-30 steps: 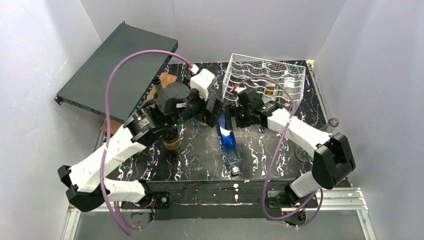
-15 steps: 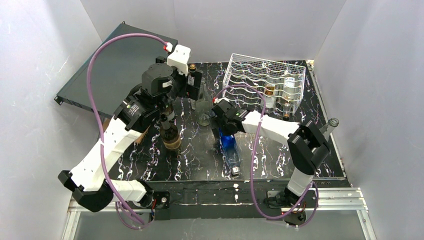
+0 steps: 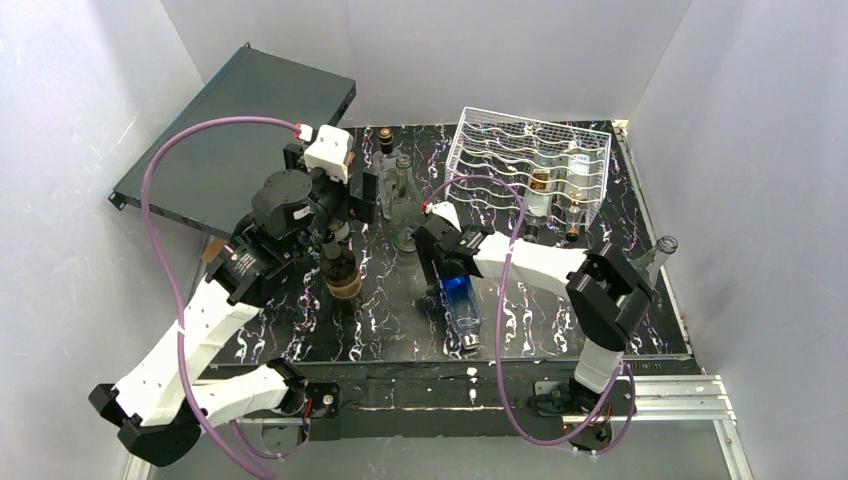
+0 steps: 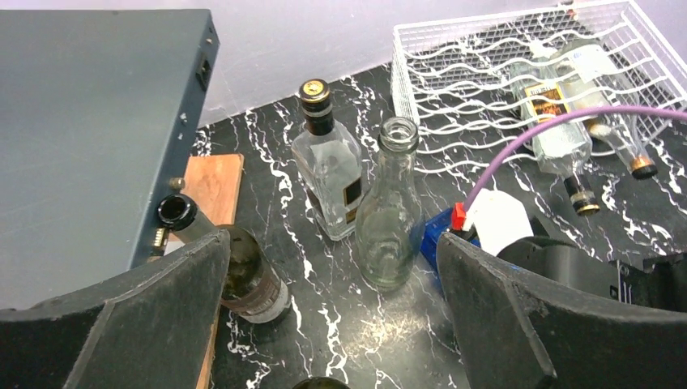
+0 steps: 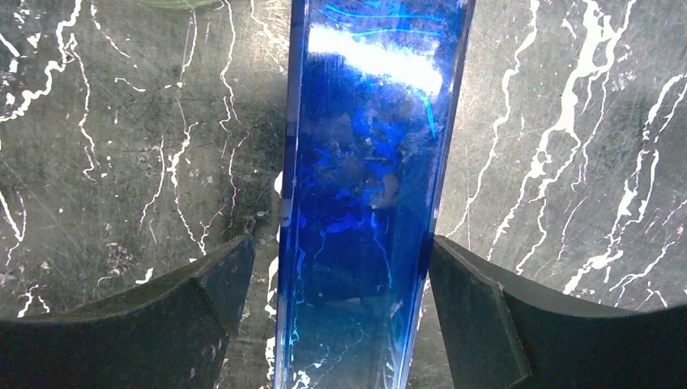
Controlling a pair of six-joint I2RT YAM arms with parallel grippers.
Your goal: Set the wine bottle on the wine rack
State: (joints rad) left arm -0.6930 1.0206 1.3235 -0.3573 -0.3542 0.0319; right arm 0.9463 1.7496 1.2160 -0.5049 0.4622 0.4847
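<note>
- Near the middle of the bench (image 3: 545, 320), the blue bottle (image 3: 462, 300) lies on its side with its cap toward the near edge, well apart from the rack (image 3: 520, 150).
- The right claw (image 3: 440, 265) sits over the far end of the blue bottle, with its fingers apart, one on each side of the glass.
- From the right wrist, the blue bottle (image 5: 364, 162) fills the gap of the right claw (image 5: 340, 251). A sliver of bench shows between one finger (image 5: 202, 300) and the glass. The other finger is just beside it, and I cannot tell if it touches.
- At the far right, the rack holds two bottles (image 4: 551, 113) lying in its right-hand cradles, with their necks poking out on the near side.
- The left claw (image 4: 330, 251) is spread wide and grips nothing. It hangs left of centre and looks toward the standing bottles.
- A clear bottle (image 4: 389, 211) stands upright and uncapped, just far of the blue bottle.
- A square bottle (image 4: 328, 178) with a dark cap stands just beside the clear bottle, to its far left.
- A brown bottle (image 3: 340, 270) stands near-left of those, below the left arm.
- A teal case (image 3: 230, 140) leans at the far left.
</note>
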